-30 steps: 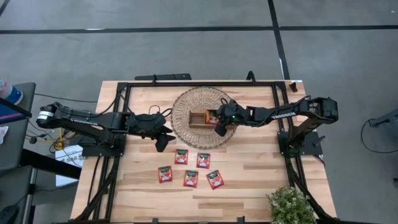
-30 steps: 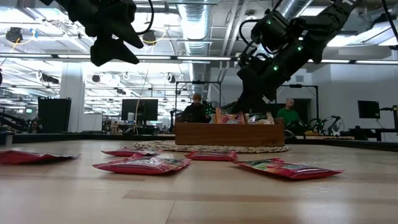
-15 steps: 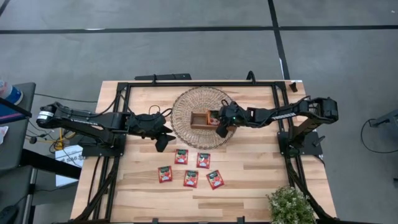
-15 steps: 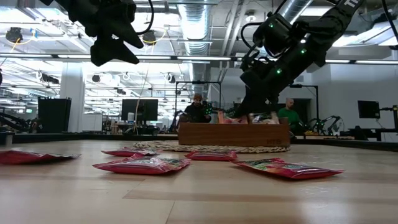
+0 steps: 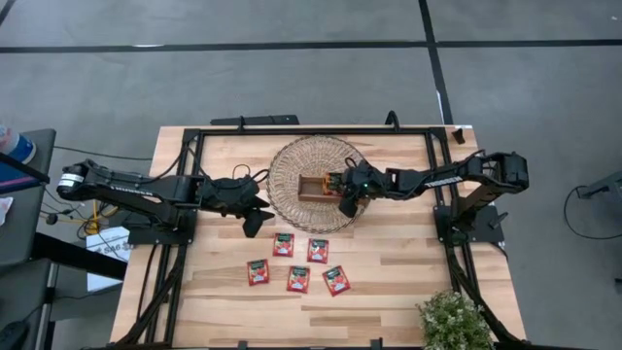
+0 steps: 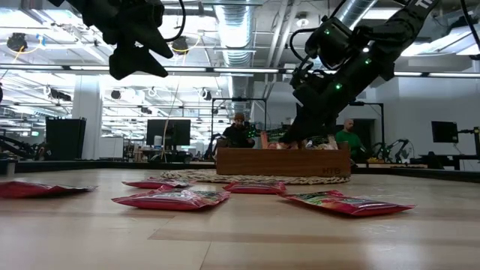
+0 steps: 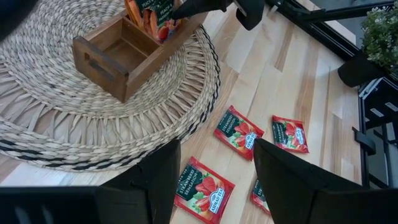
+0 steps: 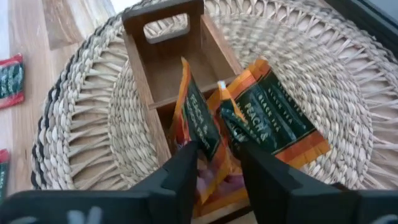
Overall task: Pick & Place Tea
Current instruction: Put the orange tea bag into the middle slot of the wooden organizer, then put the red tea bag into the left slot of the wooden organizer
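Observation:
A brown wooden tray (image 5: 313, 185) sits on a round woven mat (image 5: 292, 160). Orange sachets with dark labels (image 8: 255, 118) stand upright in the tray's middle compartment. My right gripper (image 5: 345, 199) reaches down into that compartment, open, with sachets between its fingers (image 8: 221, 162). Several red tea sachets (image 5: 298, 279) lie flat on the table in front of the mat. My left gripper (image 5: 255, 219) hovers open above the table beside the mat's left edge, with the red sachets (image 7: 239, 130) below it. My right gripper comes slanting down from the table's right into the tray's middle compartment. Its fingers (image 8: 186, 165) stand on either side of the upright orange sachets, and one sachet's lower part (image 8: 202, 146) lies against a finger. I cannot tell whether any sachet is pinched.
The tray's left end compartment shows bare wood. A potted plant (image 5: 452, 321) stands at the table's near right corner. Black frame rails run along the table's left, right and far edges. People sit in the room behind the table (image 6: 236, 131).
My right gripper has edged slightly toward the table's right while staying in the tray's compartment. The tray has slid a little the same way on the mat. The left arm has kept still.

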Tool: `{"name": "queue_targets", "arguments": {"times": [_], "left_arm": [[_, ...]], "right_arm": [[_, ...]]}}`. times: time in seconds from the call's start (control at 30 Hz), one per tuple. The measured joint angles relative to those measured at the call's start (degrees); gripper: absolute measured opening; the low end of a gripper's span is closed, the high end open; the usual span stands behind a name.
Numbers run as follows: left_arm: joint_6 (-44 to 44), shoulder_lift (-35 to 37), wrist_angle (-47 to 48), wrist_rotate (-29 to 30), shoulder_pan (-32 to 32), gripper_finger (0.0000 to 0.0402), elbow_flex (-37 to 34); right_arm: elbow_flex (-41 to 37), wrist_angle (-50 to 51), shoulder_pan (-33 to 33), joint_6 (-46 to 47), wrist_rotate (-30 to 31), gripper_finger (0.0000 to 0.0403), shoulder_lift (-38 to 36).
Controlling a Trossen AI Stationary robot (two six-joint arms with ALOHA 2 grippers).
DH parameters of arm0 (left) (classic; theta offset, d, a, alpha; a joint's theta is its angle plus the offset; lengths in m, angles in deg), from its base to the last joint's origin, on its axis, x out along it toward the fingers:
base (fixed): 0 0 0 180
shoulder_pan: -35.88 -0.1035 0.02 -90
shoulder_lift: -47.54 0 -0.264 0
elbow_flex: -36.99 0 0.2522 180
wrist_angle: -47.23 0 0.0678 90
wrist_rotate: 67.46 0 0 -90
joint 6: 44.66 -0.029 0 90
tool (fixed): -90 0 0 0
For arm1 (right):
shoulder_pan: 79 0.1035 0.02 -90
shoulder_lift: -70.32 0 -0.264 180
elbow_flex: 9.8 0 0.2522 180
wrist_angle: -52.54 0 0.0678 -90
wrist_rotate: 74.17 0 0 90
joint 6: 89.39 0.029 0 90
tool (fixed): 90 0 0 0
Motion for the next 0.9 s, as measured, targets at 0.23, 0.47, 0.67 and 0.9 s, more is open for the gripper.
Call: {"name": "queue_targets", "arguments": {"times": [0.23,0.47,0.67,0.9], "left_arm": [[-0.1,0.0,0.0,0.0,0.0,0.0195,0.0],[-0.8,0.0,0.0,0.0,0.0,0.0195,0.0],[-0.9,0.0,0.0,0.0,0.0,0.0195,0.0],[0.0,0.0,0.1,-1.8,0.0,0.0195,0.0]], "right_arm": [[0.1,3.5,0.0,-0.1,-0.1,0.0157,-1.7],[0.1,7.8,-0.1,-1.5,0.1,0.0175,-6.5],[0.8,13.0,0.0,-1.5,0.0,0.017,-12.3],[4.9,30.4,4.1,-1.4,-9.8,0.0159,-23.6]]}}
